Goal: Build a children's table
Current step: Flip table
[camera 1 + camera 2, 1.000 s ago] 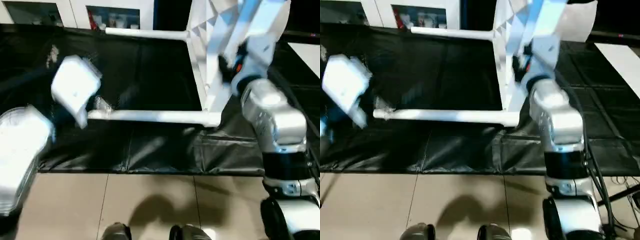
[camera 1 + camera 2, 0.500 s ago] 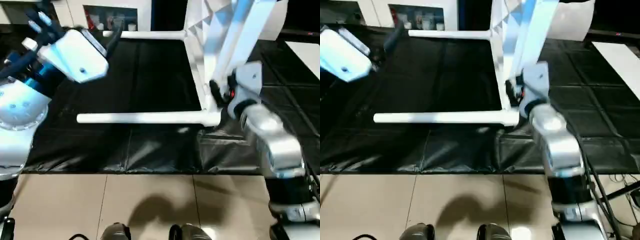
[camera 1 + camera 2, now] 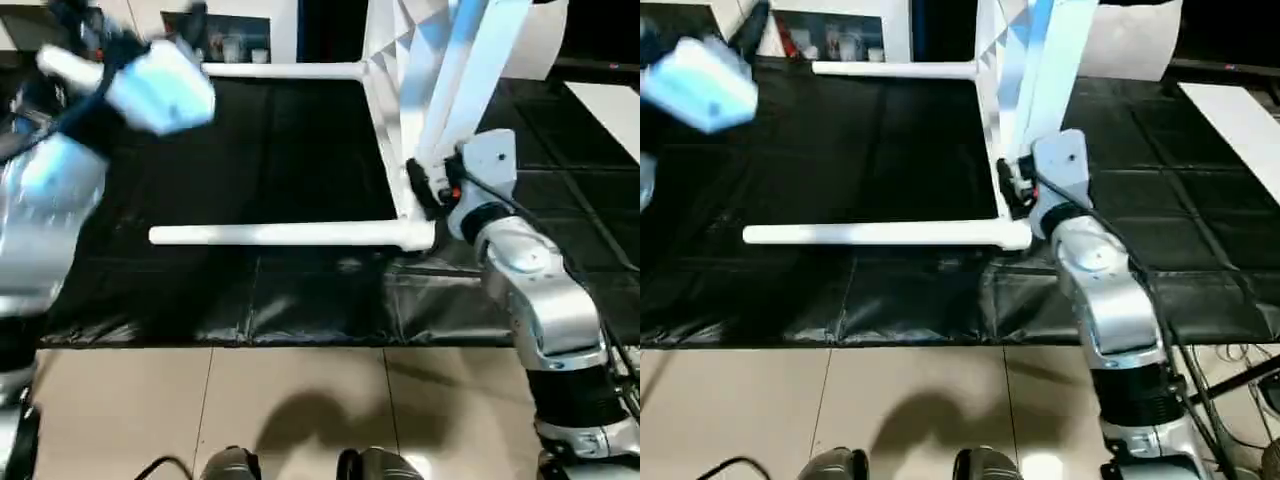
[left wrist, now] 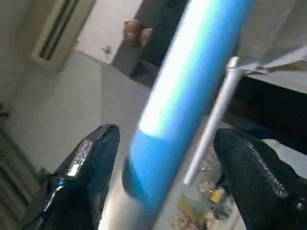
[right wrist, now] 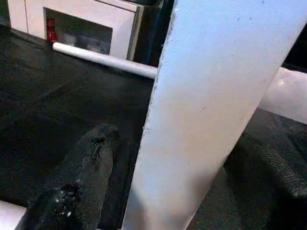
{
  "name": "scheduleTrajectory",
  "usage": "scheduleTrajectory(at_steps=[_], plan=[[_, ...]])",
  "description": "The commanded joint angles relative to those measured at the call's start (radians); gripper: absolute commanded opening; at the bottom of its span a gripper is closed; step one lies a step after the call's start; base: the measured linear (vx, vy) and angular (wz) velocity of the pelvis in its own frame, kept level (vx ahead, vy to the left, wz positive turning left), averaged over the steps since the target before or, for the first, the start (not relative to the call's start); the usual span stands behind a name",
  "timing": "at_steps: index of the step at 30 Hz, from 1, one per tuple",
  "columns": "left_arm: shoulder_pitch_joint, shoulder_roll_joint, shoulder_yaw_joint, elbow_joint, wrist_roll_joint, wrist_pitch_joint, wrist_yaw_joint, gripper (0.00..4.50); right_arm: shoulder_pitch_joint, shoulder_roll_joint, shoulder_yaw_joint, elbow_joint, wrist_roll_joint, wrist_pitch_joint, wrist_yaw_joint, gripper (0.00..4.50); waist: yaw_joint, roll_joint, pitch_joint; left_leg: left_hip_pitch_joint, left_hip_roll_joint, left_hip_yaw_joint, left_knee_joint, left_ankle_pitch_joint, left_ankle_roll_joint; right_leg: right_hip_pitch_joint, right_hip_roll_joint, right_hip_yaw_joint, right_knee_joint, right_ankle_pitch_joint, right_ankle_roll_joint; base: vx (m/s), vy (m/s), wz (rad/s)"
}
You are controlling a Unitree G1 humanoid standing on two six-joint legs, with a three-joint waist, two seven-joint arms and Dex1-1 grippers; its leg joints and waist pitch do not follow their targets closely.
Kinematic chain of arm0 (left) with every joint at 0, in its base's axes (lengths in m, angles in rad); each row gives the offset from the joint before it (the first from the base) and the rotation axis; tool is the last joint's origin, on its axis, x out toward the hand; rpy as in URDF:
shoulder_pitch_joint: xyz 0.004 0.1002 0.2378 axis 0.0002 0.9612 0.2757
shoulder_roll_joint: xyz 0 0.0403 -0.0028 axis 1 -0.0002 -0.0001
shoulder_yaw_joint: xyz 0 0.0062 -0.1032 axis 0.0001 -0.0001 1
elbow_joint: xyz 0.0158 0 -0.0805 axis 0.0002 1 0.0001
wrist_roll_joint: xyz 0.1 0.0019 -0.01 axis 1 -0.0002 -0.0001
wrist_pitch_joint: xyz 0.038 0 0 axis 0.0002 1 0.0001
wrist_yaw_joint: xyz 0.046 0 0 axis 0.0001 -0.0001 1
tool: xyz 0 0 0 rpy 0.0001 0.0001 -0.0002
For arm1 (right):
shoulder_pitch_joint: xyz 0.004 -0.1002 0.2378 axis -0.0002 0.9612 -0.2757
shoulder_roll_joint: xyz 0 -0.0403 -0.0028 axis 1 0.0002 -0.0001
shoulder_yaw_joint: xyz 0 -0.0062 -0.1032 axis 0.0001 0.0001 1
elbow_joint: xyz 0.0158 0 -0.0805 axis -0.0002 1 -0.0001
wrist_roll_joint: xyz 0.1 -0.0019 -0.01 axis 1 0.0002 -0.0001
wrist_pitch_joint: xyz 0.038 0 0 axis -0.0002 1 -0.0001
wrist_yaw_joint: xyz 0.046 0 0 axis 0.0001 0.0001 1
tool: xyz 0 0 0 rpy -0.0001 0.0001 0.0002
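The children's table stands on its side on the black mat, with its ribbed top (image 3: 392, 110) upright. Two white legs point left, the near leg (image 3: 280, 235) low on the mat and the far leg (image 3: 285, 70) behind it. A third leg (image 3: 465, 80) slants up across the top. My right gripper (image 3: 427, 187) is at that leg's lower end, near the bottom corner. In the right wrist view the leg (image 5: 201, 120) passes between its open fingers (image 5: 84, 182), with a gap showing. My left arm (image 3: 155, 85) is raised at the far left. The left gripper (image 4: 166, 134) is open, and a blurred pale tube (image 4: 182, 96) crosses between its fingers without touching them.
A white cabinet with glass doors (image 3: 230, 30) stands behind the mat. The mat's front edge (image 3: 250, 340) meets a tiled floor (image 3: 300, 400), where my feet (image 3: 230, 465) show. A white panel (image 3: 610, 110) lies at the right and cables (image 3: 1240, 360) beside my right arm.
My left arm has swung up from low at the left to high at the far left. My right gripper has slid down the slanting leg toward the table's bottom corner.
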Motion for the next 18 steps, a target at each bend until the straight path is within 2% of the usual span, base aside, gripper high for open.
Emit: scheduleTrajectory(at_steps=[1, 4, 7, 9, 13, 15, 18], plan=[[-0.048, -0.008, -0.022, 0.03, 0.017, -0.016, 0.021, 3.63, 0.011, -0.001, 0.005, -0.027, -0.013, -0.007, 0.012, 3.63, 0.006, 0.026, -0.075, 0.017, 0.047, -0.022, -0.066, -0.094, -0.034, 0.064, -0.077, 0.065, -0.057, -0.019, -0.188, 0.0, 0.0, 0.0], [-0.064, -0.018, -0.024, 0.05, 0.028, -0.02, 0.029, 3.63, 0.015, 0.001, 0.005, -0.031, -0.017, -0.009, 0.014, 3.63, 0.004, 0.022, -0.074, 0.015, 0.048, -0.023, -0.066, -0.095, -0.032, 0.067, -0.079, 0.064, -0.056, -0.022, -0.191, 0.0, 0.0, 0.0], [-0.08, -0.031, -0.022, 0.077, 0.029, -0.013, 0.035, 3.63, 0.023, 0.001, 0.008, -0.043, -0.02, -0.012, 0.022, 3.63, 0.005, 0.027, -0.074, 0.016, 0.048, -0.022, -0.065, -0.094, -0.028, 0.065, -0.079, 0.065, -0.057, -0.023, -0.195, 0.0, 0.0, 0.0], [-0.088, -0.039, -0.017, 0.09, 0.026, -0.015, 0.042, 3.33, 0.028, 0.0, 0.009, -0.051, -0.017, -0.018, 0.03, 3.63, 0.006, 0.027, -0.074, 0.017, 0.05, -0.022, -0.066, -0.094, -0.027, 0.065, -0.079, 0.065, -0.056, -0.015, -0.196, 0.0, 0.0, 0.0], [-0.093, -0.04, -0.018, 0.101, 0.024, -0.014, 0.038, 3.21, 0.035, 0.0, 0.009, -0.054, -0.019, -0.023, 0.034, 3.63, 0.005, 0.027, -0.074, 0.016, 0.05, -0.023, -0.066, -0.096, -0.024, 0.065, -0.08, 0.064, -0.056, -0.013, -0.203, 0.0, 0.0, 0.0], [-0.091, -0.043, -0.014, 0.101, 0.021, -0.005, 0.032, 2.86, 0.037, 0.002, 0.008, -0.054, -0.023, -0.023, 0.034, 3.63, 0.006, 0.027, -0.073, 0.017, 0.05, -0.023, -0.067, -0.104, -0.024, 0.065, -0.08, 0.064, -0.058, -0.029, -0.203, 0.0, 0.0, 0.0], [-0.088, -0.048, -0.009, 0.102, 0.015, -0.007, 0.025, 2.75, 0.035, 0.007, 0.008, -0.052, -0.029, -0.025, 0.036, 3.63, 0.006, 0.026, -0.072, 0.017, 0.05, -0.023, -0.067, -0.108, -0.024, 0.064, -0.081, 0.064, -0.059, -0.039, -0.201, 0.0, 0.0, 0.0]])
